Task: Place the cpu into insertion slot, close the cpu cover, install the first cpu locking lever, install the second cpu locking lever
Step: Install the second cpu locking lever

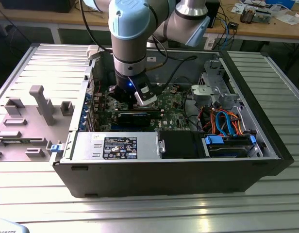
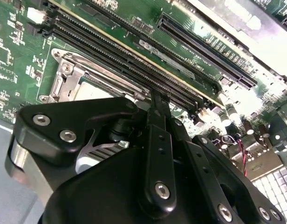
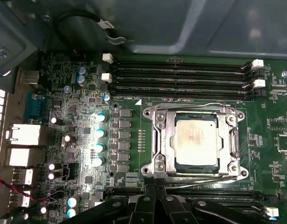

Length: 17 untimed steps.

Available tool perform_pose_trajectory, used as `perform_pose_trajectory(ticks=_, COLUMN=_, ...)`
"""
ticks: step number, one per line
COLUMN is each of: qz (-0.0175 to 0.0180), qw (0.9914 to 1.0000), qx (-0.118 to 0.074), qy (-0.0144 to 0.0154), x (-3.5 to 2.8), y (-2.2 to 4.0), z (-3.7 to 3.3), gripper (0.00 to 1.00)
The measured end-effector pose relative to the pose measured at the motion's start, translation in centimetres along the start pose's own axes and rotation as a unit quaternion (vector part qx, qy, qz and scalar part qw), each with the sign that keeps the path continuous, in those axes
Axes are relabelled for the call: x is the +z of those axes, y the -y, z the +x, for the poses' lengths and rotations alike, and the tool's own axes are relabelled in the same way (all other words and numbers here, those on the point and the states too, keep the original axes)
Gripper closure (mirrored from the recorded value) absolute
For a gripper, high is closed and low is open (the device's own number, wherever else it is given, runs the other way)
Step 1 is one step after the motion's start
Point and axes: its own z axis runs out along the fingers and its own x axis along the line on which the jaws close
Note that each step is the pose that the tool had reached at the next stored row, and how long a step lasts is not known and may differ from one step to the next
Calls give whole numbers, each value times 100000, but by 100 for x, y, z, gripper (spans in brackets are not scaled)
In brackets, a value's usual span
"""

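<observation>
The cpu (image 3: 195, 140) already sits flat in its socket on the green motherboard (image 3: 134, 154), right of centre in the first wrist view, silver top facing up. The cpu cover (image 3: 167, 140) lies folded down around it, its window framing the chip so the metal top shows through. Being square, the chip has no long axis; its edges run parallel to the black memory slots (image 3: 181, 77) above it. The gripper (image 3: 155, 203) hangs low at the bottom edge, just beside the socket, fingers (image 2: 157, 112) drawn together on nothing, as if for working the thin wire levers.
</observation>
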Motion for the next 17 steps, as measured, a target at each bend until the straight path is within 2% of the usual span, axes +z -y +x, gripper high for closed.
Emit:
perform_pose_trajectory(ticks=4, qz=-553, qw=99998, qx=6, qy=23, x=4, y=19, z=4, gripper=89)
perform_pose_trajectory(ticks=5, qz=-935, qw=99996, qx=12, qy=37, x=6, y=28, z=4, gripper=89)
perform_pose_trajectory(ticks=6, qz=-1478, qw=99989, qx=17, qy=56, x=10, y=41, z=5, gripper=89)
perform_pose_trajectory(ticks=9, qz=-2501, qw=99969, qx=30, qy=94, x=23, y=65, z=6, gripper=89)
perform_pose_trajectory(ticks=14, qz=-2959, qw=99956, qx=40, qy=111, x=48, y=85, z=8, gripper=89)
perform_pose_trajectory(ticks=15, qz=-3164, qw=99950, qx=30, qy=108, x=49, y=86, z=8, gripper=89)
perform_pose_trajectory(ticks=16, qz=-3625, qw=99934, qx=27, qy=128, x=54, y=87, z=12, gripper=89)
perform_pose_trajectory(ticks=17, qz=-3840, qw=99926, qx=28, qy=138, x=61, y=87, z=13, gripper=89)
